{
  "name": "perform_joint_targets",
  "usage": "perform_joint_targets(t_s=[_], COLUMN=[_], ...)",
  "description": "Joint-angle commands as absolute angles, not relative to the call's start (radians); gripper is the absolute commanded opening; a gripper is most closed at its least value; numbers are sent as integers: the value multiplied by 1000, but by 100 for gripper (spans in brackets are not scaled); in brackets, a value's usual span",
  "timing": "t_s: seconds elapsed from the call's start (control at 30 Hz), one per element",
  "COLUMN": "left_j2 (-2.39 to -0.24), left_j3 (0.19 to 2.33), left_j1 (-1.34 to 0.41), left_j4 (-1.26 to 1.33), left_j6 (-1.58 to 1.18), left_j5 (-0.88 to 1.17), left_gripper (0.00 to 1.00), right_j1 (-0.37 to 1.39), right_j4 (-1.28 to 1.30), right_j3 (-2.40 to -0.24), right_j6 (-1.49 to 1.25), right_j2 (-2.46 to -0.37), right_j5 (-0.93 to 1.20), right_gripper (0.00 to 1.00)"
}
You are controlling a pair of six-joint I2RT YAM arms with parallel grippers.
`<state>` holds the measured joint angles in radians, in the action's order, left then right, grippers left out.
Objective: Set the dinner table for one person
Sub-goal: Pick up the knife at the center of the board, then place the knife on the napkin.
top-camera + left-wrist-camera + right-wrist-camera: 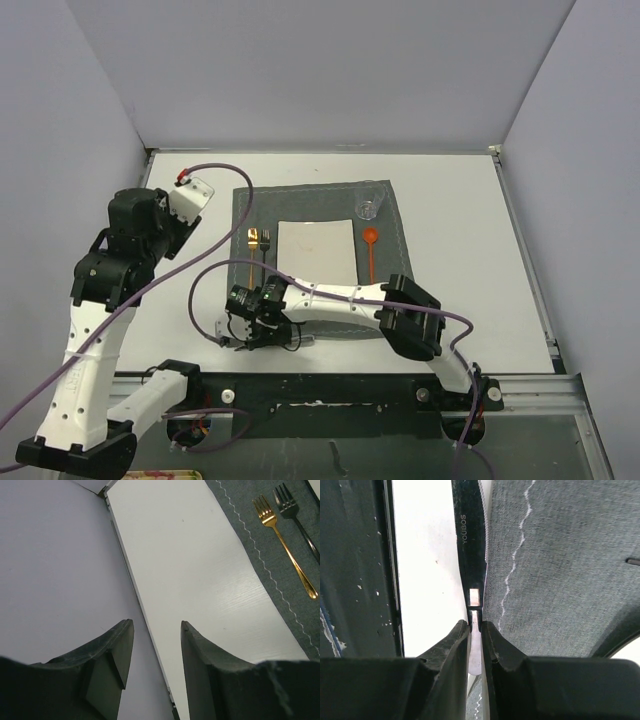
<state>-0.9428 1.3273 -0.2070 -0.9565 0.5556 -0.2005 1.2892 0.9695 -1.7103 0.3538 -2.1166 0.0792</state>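
The right gripper [474,624] is pinching a thin, stiff, probably slippery black knife [470,540] by its handle end over the hard dinner table [425,555] beside the placemat [560,555], the left gripper [156,625] hanging spread, empty

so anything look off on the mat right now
Only the knife: it's clamped in the right gripper over the near border of the mat, not laid down. The plate, spoon and glass sit straight.

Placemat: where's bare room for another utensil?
Bare: placemat strip right of the orange spoon; the strip beyond the plate; the dinner table right of the placemat. Crowded: two forks left of the plate, the right claw with its knife at the near-left corner.
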Motion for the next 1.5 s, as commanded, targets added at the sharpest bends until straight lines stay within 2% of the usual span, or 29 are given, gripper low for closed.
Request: perform_joint_targets(t_s=[0.0,0.4,1.07,1.47], left_j2=[-958,-995,-1038,-1113], left_j3=[1380,1375,1356,1407], left_j1=[-202,-202,-202,-208], left_j4=[-896,-885,-846,-847], left_j6=[546,544,543,522], left_j5=[-181,-177,-159,-140], left_gripper=[41,42,42,42], right_j1=[1267,1210,797,599], right_j4=[1004,1027,1031,899], right_j3=[-1791,-1814,-1798,-1637], right_j6=[319,292,104,-83], right_j2=[-2027,-2019,-1984,-1807], right_j5=[98,96,65,29], right_gripper=[0,0,0,0])
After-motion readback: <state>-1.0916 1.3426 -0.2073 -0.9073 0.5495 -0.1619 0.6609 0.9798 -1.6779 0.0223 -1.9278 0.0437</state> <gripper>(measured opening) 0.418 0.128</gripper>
